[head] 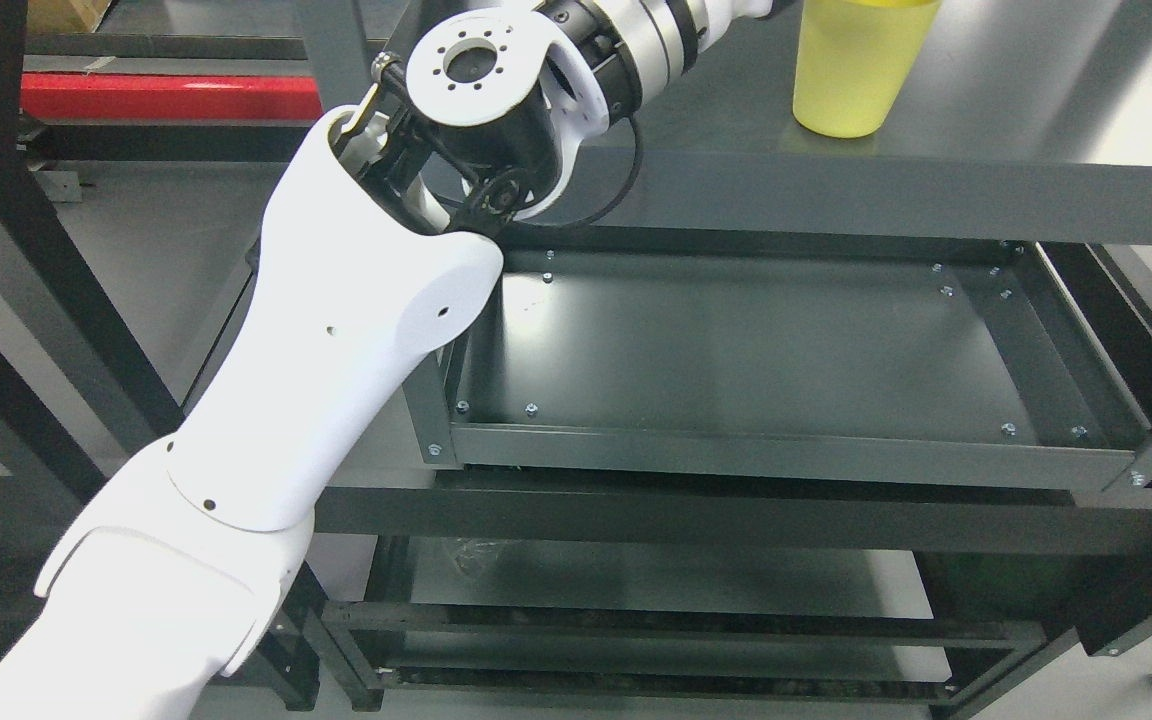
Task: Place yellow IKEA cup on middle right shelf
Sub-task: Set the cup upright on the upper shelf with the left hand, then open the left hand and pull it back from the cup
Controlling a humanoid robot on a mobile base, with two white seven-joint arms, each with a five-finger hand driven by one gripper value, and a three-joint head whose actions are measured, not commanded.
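A yellow cup [856, 65] stands upright on the dark upper shelf [986, 180] at the top right of the head view; its rim is cut off by the picture's top edge. My left arm [356, 290] rises from the lower left, bends at the elbow [481, 85] and reaches up to the right towards the cup. Its forearm leaves the picture at the top just left of the cup, so the hand itself is out of sight. My right arm does not show.
Below the upper shelf lies a dark metal tray shelf [736, 450] with bolted corners. A lower rack level [656, 640] sits underneath. Black frame posts [26, 300] stand at the left, with a red bar [166, 95] behind them.
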